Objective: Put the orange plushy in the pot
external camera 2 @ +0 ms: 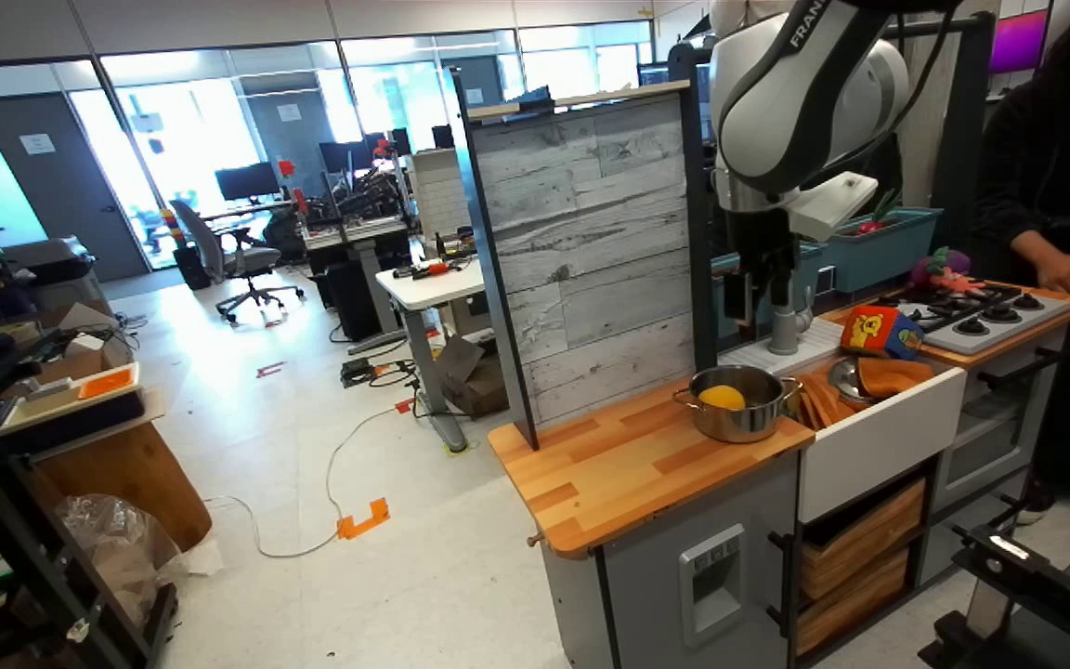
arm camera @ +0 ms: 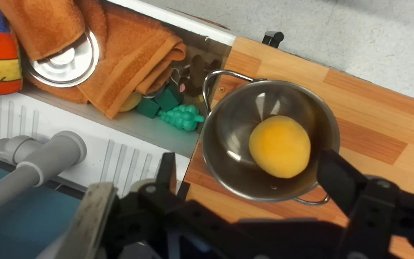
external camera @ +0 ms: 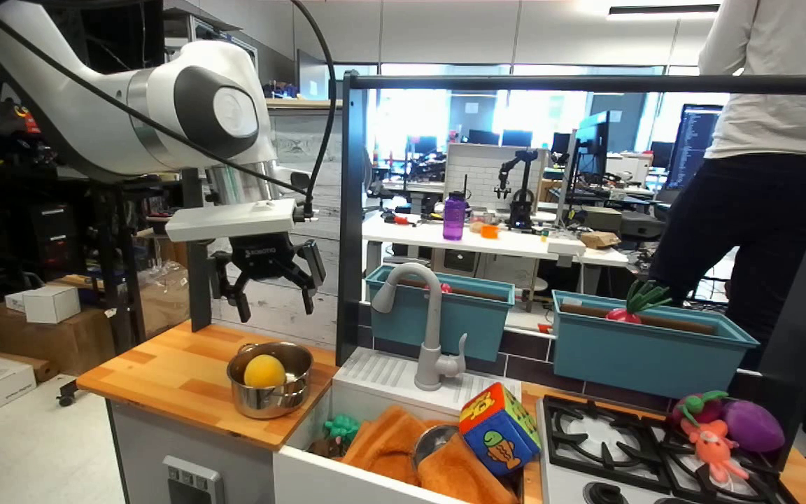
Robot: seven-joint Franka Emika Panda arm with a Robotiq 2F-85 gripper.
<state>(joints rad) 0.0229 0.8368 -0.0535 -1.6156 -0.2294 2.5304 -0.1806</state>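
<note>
Counter [external camera: 165, 371] beneath downturned end effector [external camera: 276, 302]

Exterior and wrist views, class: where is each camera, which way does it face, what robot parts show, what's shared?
An exterior view: raised, in front of the sink, facing the faucet; arm and gripper show.
An exterior view: raised, off a corner of the wooden counter, facing obliquely over it; arm and gripper show.
Wrist view: above the gripper, facing down; its fingers show.
All share the pot and orange plushy inside.
</note>
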